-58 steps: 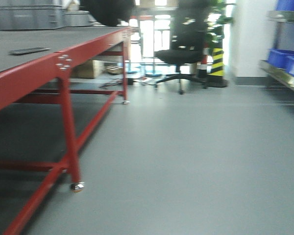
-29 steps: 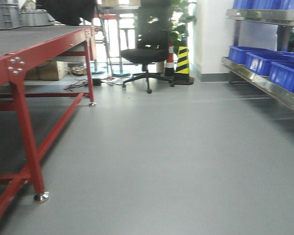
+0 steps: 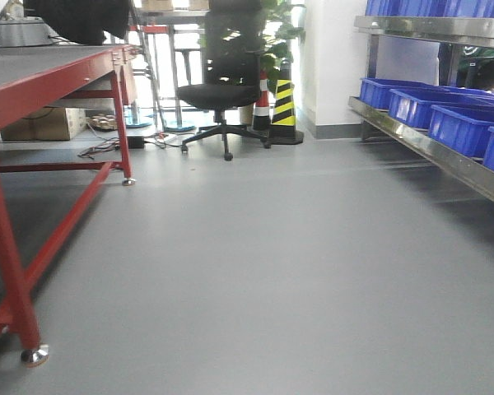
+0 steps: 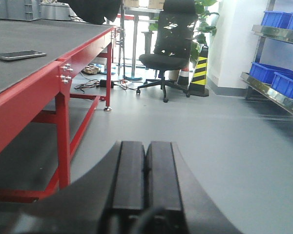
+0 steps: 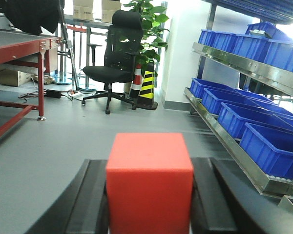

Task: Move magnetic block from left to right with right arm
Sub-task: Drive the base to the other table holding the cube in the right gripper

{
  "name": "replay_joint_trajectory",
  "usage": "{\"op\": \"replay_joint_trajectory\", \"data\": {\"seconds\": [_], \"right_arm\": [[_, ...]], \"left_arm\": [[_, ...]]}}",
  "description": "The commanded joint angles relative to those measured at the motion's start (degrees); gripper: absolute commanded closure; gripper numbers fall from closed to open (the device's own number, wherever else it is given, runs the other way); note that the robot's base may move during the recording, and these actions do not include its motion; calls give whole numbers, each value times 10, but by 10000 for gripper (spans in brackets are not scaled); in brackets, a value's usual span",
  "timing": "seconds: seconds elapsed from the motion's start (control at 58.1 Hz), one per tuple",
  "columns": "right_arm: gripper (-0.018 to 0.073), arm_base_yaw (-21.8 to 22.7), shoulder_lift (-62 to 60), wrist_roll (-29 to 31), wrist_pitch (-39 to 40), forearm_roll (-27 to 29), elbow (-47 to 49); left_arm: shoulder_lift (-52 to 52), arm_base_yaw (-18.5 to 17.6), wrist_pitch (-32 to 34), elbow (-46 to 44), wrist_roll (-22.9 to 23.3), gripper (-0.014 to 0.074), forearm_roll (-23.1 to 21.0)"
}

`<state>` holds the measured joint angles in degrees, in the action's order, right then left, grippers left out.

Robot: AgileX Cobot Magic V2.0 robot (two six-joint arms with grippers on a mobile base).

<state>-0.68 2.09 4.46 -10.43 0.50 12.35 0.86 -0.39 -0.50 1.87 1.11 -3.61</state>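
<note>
The right gripper (image 5: 149, 202) pinches the red block (image 5: 149, 170) between its fingers, above the grey floor (image 5: 44, 151). The left gripper (image 4: 146, 178) sits pressed together, empty. The hold looks shallow, perhaps, so a jolt could drop the block.

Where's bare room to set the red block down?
For the red block: grey tabletop is bare around the phone, up to the crates at the far end. Floor between it and the blue bins is open. Crowded by the chair, cone, cables.

Magnetic block (image 5: 149, 180) between right jaws; table (image 5: 19, 48) left, shelf (image 5: 244, 66) right.
</note>
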Motion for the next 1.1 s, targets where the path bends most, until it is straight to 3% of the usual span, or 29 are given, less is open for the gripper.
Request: {"op": "replay_joint_trajectory", "data": {"seconds": [0.0, 1.085], "right_arm": [[379, 4, 6, 2, 52, 0, 16], [379, 4, 6, 2, 52, 0, 16]], "left_arm": [[4, -4, 52, 4, 2, 713, -4], [4, -4, 52, 4, 2, 713, -4]]}}
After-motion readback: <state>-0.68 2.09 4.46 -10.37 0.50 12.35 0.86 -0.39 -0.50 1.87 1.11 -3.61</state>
